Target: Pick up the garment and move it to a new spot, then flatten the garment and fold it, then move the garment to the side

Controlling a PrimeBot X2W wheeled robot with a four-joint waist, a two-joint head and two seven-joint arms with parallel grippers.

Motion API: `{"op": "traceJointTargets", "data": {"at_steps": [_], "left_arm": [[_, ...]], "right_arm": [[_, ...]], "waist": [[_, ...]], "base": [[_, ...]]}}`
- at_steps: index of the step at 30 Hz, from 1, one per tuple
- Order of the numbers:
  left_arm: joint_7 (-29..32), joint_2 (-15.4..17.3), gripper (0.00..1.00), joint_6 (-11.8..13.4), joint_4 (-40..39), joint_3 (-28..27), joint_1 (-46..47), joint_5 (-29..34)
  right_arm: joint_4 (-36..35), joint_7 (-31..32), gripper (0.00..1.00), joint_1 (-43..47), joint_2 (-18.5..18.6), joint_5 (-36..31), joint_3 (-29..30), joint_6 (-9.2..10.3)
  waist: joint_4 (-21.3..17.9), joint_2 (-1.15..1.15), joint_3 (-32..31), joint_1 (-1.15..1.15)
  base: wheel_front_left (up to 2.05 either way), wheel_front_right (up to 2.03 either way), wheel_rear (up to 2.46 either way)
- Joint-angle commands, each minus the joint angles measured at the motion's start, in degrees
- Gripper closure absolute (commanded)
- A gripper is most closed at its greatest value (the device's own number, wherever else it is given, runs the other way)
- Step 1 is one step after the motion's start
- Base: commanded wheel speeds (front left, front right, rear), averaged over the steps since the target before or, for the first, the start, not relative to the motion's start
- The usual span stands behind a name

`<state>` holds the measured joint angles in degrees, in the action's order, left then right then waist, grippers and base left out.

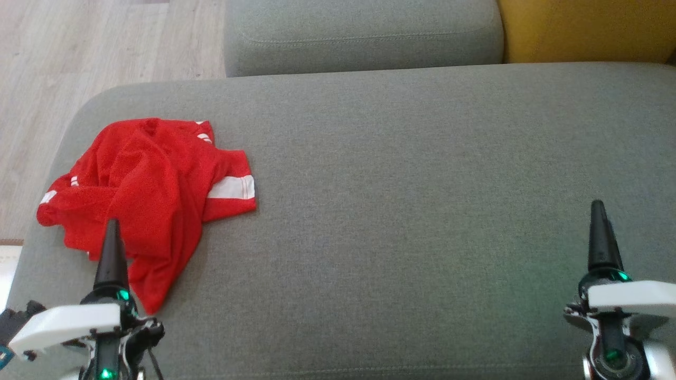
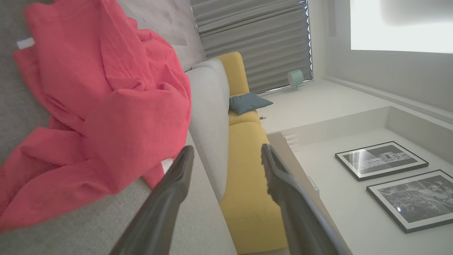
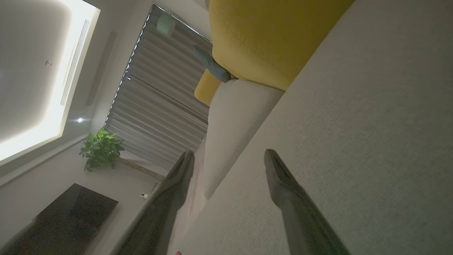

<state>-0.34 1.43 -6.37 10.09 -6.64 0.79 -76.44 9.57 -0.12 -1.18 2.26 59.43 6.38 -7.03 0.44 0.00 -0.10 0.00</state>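
A crumpled red garment (image 1: 148, 195) with white stripes lies on the left part of the grey sofa seat (image 1: 412, 200). My left gripper (image 1: 112, 224) stands at the lower left, its tip over the garment's near edge. In the left wrist view the garment (image 2: 102, 106) bunches to the left of my open left gripper (image 2: 226, 156), and nothing is between the fingers. My right gripper (image 1: 599, 206) is at the lower right over bare cushion, far from the garment. The right wrist view shows this gripper (image 3: 228, 159) open and empty.
A grey back cushion (image 1: 364, 34) and a yellow cushion (image 1: 586, 29) line the far edge of the seat. Wooden floor (image 1: 79, 58) lies beyond the sofa's left edge. A blue pillow (image 2: 247, 102) rests on the yellow sofa section.
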Motion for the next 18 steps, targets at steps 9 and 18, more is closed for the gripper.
{"op": "traceJointTargets", "data": {"at_steps": [9,18], "left_arm": [[-1.99,0.83,0.00,2.55,-6.69,2.02,3.35,10.23],[-3.34,0.89,0.00,4.24,-8.34,4.67,2.75,19.27]], "right_arm": [[-3.93,-2.10,0.00,-3.62,0.35,-13.75,-2.41,-0.19],[-5.06,-3.45,0.00,-3.55,0.38,-21.79,-4.54,-0.22]], "waist": [[0.13,0.00,-0.16,0.00],[-0.08,0.00,-0.46,0.00]], "base": [[0.00,0.00,0.00],[0.00,0.00,0.00]]}}
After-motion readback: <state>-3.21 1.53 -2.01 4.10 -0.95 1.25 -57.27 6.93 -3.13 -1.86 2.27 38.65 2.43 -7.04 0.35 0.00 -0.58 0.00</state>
